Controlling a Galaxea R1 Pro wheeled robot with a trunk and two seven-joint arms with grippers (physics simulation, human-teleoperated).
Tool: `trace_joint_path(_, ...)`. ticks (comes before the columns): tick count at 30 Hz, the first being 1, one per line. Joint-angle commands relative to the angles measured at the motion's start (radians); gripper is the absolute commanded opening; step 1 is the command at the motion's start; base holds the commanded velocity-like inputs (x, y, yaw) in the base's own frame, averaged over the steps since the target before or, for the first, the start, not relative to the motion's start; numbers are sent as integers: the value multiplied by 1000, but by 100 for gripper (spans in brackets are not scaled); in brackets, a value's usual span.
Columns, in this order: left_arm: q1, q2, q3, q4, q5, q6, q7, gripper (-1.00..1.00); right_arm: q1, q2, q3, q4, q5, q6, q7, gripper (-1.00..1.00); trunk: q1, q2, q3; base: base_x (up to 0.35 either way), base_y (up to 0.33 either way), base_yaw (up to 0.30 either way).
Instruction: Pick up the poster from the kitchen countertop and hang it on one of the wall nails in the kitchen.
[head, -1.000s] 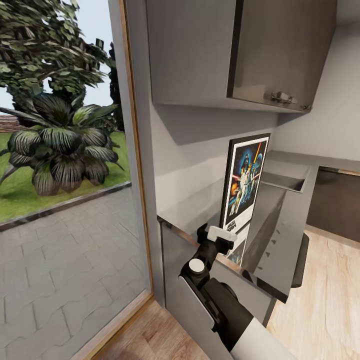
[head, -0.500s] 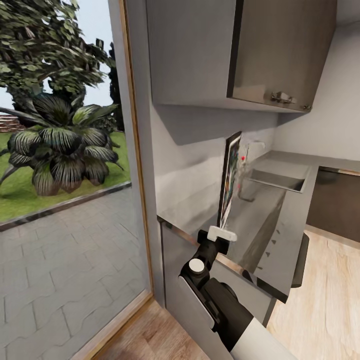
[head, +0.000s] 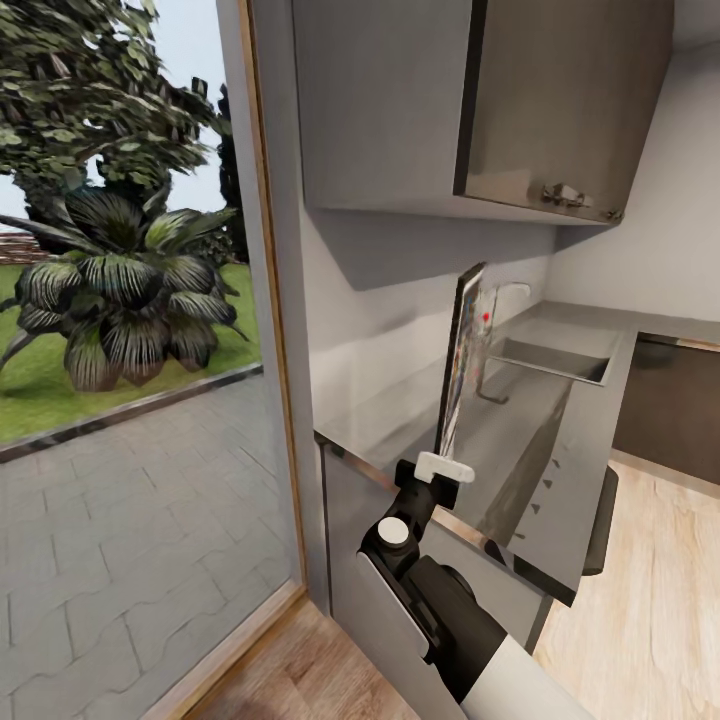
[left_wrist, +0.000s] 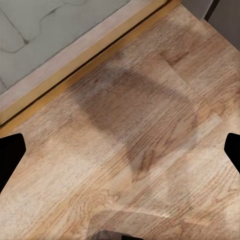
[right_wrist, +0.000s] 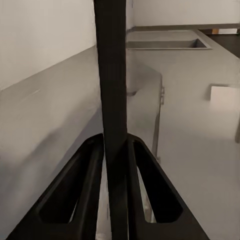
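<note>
Now the right gripper (head: 443, 466) jaws pinch the poster (head: 461, 350) upright, edge-on, above the worktop's (head: 590, 345) near end.

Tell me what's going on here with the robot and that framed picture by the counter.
The robot's right gripper is clamped on the bottom edge of the poster, holding it upright and edge-on above the kitchen countertop, close to the wall beside the big window. The sink and tap sit further along the slab. The left gripper hangs open over the wooden floor, holding nothing. The poster is not yet on a wall nail.
</note>
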Motion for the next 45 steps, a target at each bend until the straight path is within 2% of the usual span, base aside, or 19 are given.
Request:
trace_joint_path(1, 0, 0, 1, -1, 0, -1, 0, 100, -1, 0, 2, -1, -4, 6, -6, -100, 0, -1, -1, 0, 0, 0)
trace_joint_path(10, 0, 0, 1, -1, 0, -1, 0, 100, -1, 0, 6, -20, -5, 14, -34, -100, 0, -1, -1, 0, 0, 0)
trace_joint_path(15, 0, 0, 1, -2, 0, -1, 0, 100, -1, 0, 7, -67, -6, 19, -56, -100, 0, -1, -1, 0, 0, 0)
trace_joint_path(26, 0, 0, 1, -1, 1, -1, 0, 100, -1, 0, 9, -86, -6, 19, -63, -100, 0, -1, -1, -6, 0, 0)
trace_joint_path(45, 0, 0, 1, -2, 0, -1, 0, 100, -1, 0, 15, -86, -1, 18, -64, -100, 0, -1, -1, -121, 0, 0)
